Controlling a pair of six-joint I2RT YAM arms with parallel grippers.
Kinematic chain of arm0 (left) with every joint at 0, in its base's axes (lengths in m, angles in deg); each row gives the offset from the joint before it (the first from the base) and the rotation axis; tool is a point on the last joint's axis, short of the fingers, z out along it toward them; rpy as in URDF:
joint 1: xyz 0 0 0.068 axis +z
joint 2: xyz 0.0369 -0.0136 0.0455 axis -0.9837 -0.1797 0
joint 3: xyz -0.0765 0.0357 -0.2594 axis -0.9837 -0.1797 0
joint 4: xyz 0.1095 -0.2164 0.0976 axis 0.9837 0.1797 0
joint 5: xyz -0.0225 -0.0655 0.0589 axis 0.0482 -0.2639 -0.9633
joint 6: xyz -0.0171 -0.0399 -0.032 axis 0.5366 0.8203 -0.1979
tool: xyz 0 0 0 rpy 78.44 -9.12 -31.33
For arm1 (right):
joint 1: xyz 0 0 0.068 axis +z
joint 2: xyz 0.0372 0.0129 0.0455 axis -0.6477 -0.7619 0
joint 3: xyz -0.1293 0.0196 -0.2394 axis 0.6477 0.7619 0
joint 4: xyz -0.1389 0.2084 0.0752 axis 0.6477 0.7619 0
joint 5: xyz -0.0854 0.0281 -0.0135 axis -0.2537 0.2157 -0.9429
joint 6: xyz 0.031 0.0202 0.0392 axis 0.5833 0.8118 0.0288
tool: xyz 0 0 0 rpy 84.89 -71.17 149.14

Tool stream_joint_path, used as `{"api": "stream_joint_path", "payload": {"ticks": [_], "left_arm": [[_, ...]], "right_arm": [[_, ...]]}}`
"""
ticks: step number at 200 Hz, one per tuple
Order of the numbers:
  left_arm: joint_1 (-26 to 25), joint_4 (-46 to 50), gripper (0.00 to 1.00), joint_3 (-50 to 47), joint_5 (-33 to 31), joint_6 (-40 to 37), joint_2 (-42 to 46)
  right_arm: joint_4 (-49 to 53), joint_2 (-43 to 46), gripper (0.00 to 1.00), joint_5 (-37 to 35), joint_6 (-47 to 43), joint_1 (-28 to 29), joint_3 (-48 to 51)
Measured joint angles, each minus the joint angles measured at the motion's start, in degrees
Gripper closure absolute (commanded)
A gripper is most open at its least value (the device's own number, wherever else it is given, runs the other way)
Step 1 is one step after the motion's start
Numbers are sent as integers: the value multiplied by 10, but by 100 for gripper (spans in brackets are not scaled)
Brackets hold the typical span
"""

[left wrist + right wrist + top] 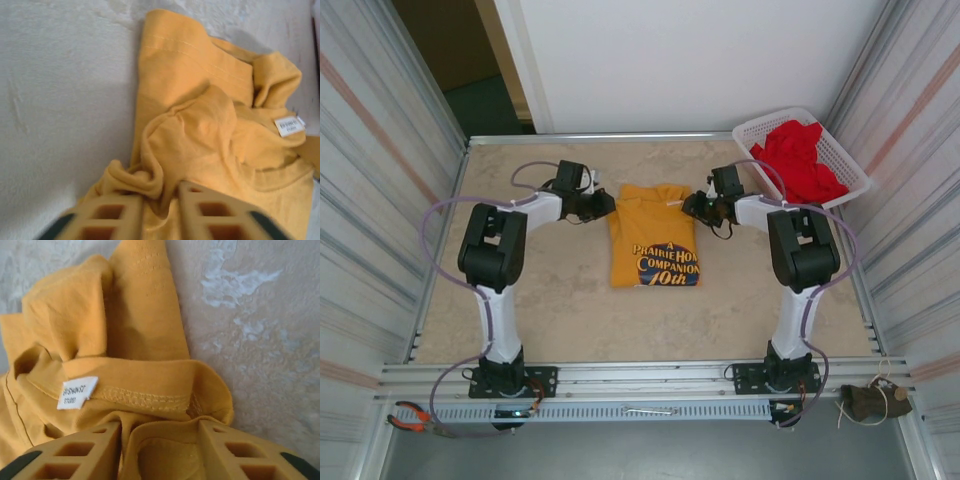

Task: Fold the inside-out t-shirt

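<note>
The mustard-yellow t-shirt (pixel 653 248) lies in the middle of the bench (pixel 550 300), folded into a narrow oblong. Its dark-blue print faces up at the near end, and the collar and white neck tag (pixel 77 391) are at the far end. The left jaws sit at its far-left corner, narrowly parted around a bunched fold. The right jaws sit at the far-right corner by the collar, parted wider, with cloth between them. At the bench's far-right corner a white basket (pixel 847 160) holds a red garment (pixel 802 160).
</note>
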Motion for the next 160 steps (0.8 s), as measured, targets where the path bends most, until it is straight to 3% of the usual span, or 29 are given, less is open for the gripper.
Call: {"api": "stream_joint_path", "payload": {"ticks": [29,66,112,160], "left_arm": [[10,21,34,6,-8,-3,17],[-9,18,30,-33,-7,9,118],[-91,-30,30,-92,14,36,146],[-100,-69,30,-207,18,64,123]], "right_arm": [[17,80,54,-9,-4,3,26],[24,192,57,-14,-3,39,48],[-30,132,62,1,31,67,103],[-71,123,66,-9,65,89,195]]}}
